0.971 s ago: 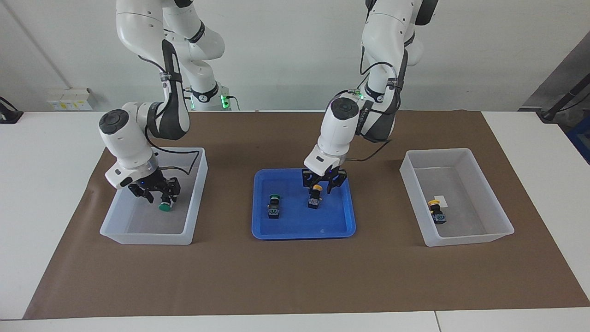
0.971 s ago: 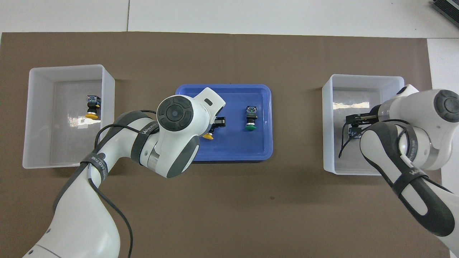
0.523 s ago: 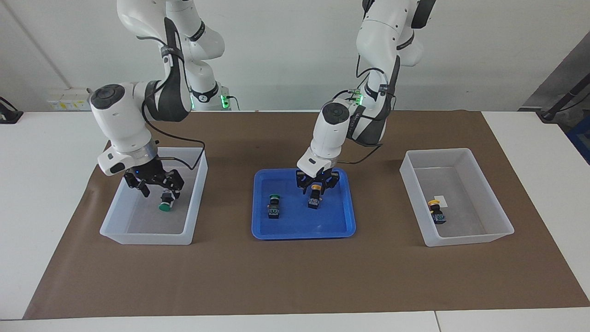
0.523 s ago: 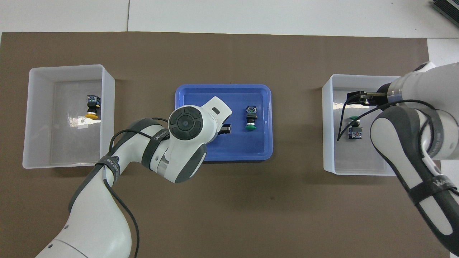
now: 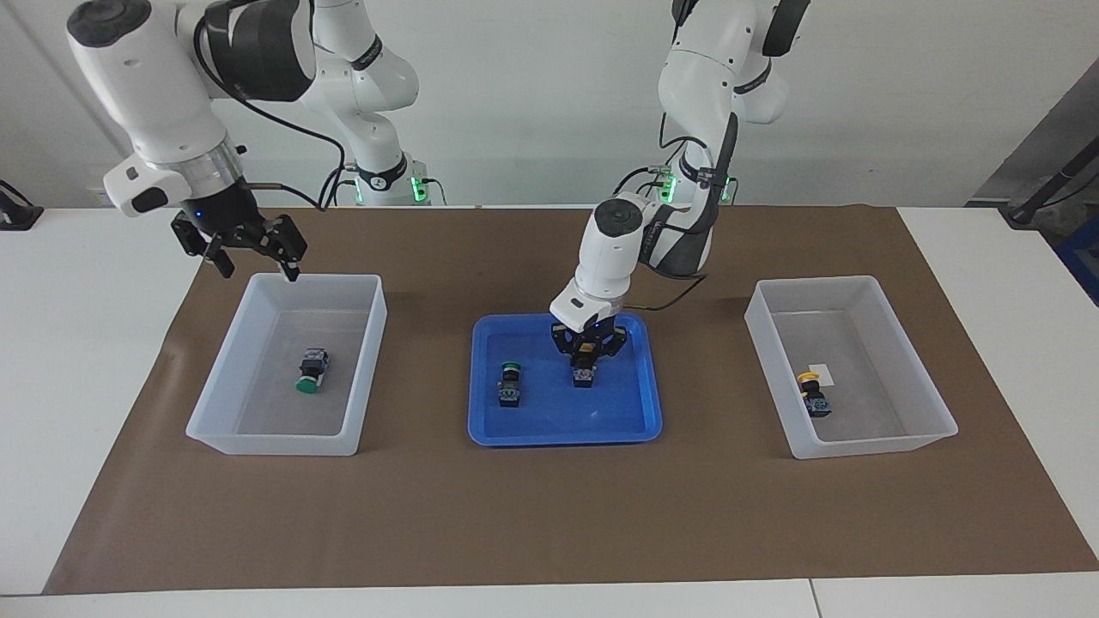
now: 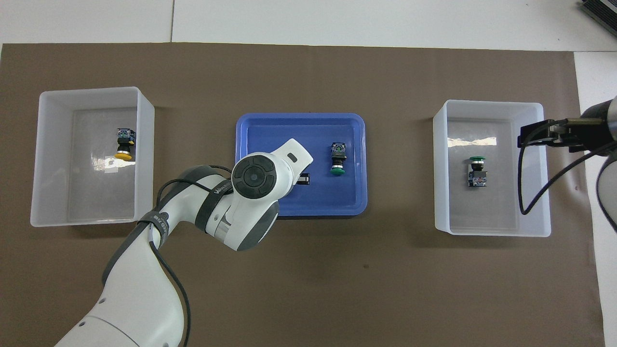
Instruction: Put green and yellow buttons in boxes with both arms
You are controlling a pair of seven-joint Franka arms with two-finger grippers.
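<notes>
A green button point(image 5: 311, 371) lies alone in the box point(image 5: 371, 343) at the right arm's end; it also shows in the overhead view point(image 6: 477, 171). My right gripper point(image 5: 251, 260) is open and empty, raised high over that box. My left gripper point(image 5: 586, 354) is down in the blue tray point(image 5: 558, 429), its fingers on either side of a yellow button point(image 5: 585, 369), which my left arm hides in the overhead view. A second green button point(image 5: 510, 384) lies beside it in the tray. A yellow button point(image 5: 811, 393) lies in the other box point(image 5: 859, 446).
A brown mat point(image 5: 549, 515) covers the middle of the white table and carries both boxes and the tray. In the overhead view my left arm point(image 6: 226, 212) reaches over the tray's point(image 6: 347, 130) edge nearest the robots.
My right gripper has risen out of its box, leaving the green button inside. My left gripper has come down around the yellow button in the tray.
</notes>
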